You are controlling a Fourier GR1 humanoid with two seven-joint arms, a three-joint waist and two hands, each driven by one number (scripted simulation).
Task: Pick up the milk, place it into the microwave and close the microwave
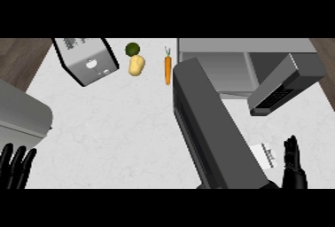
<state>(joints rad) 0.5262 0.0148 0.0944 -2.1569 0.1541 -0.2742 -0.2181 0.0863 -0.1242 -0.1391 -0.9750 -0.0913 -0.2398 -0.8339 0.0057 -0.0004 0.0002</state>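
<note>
Head view: right hand (293,166), fingers (292,144) straight and released, stands just right of the milk (267,154), beside the open microwave door (209,128); left hand (16,166) rests open, near left.

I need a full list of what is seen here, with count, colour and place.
counter: one, white, whole view
toaster: one, silver and black, upper left
green fruit: one, dark green, behind potato
potato: one, yellow, right of toaster
carrot: one, orange, right of potato
microwave: one, grey, upper right, door open
milk carton: one, white, lower right, partly behind door
grey box: one, grey, left edge
left hand: one, black, open, lower left
right hand: one, black, open, lower right
</note>
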